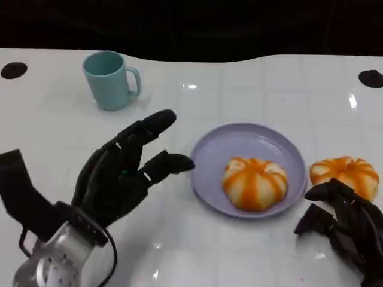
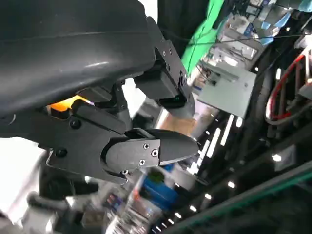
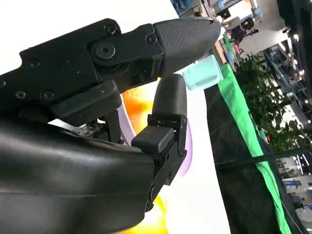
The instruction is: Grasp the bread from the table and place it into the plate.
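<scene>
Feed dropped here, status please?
Left hand open, raised. Right hand open beside loose bread on table. Second bread already in plate. Nothing blocking.

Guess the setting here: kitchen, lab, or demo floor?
Probably a lab or demo hall, not a kitchen. The wrist views show green sheeting along the table edge, ceiling strip lights and cluttered equipment benches behind. The white table holds staged props: mug, plate, bread.
</scene>
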Controlling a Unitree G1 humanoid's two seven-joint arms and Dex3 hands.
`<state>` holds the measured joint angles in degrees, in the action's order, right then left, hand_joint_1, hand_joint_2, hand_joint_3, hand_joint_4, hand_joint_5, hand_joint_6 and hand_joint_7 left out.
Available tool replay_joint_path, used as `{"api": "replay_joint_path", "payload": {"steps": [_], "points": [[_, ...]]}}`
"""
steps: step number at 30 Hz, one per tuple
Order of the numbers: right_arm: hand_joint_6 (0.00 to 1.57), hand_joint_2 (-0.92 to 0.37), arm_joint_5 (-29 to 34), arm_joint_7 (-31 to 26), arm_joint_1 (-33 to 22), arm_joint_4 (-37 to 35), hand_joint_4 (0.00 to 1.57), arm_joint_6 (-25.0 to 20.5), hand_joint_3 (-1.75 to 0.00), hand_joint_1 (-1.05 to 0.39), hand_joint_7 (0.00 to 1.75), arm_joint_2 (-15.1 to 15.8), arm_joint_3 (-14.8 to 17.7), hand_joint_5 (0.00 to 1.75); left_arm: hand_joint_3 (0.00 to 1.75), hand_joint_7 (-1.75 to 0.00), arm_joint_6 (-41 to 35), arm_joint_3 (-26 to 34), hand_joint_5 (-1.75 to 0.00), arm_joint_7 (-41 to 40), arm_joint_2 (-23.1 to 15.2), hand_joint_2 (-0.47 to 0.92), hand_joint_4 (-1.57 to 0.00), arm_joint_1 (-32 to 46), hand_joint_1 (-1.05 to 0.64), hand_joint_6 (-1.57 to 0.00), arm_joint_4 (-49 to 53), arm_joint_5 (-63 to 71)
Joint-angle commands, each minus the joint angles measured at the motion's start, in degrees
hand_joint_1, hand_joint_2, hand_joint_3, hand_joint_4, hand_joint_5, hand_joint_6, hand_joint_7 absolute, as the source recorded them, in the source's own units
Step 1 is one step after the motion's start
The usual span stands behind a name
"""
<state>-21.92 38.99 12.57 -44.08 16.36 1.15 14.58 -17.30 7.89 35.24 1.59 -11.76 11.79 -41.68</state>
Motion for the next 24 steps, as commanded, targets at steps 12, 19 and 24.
{"api": "replay_joint_path", "payload": {"steps": [12,19,24], "points": [[0.61,-0.92,-1.0,0.3,-2.2,3.2,0.63,-4.3,-0.18,-0.55,1.19,0.3,0.1,1.56,0.36,-1.63,-4.0,0.4,-1.75,-6.4,6.1,0.92,-0.89,15.4,-0.55,-0.69,-10.6,-1.4],[0.61,-0.92,-0.6,-0.8,-3.3,5.3,0.63,-5.3,-0.19,-0.54,1.19,0.2,0.1,1.56,0.35,-1.73,-2.2,-0.7,-1.75,-5.4,5.2,0.92,-0.85,17.2,-0.54,-0.64,-9.4,1.4],[0.62,-0.92,-0.7,-0.7,-3.5,5.7,0.63,-5.7,-0.19,-0.54,1.18,0.4,0.2,1.54,0.36,-1.75,-1.7,-0.6,-1.75,-5.2,5.4,0.92,-0.83,17.3,-0.53,-0.61,-8.7,1.5]]}}
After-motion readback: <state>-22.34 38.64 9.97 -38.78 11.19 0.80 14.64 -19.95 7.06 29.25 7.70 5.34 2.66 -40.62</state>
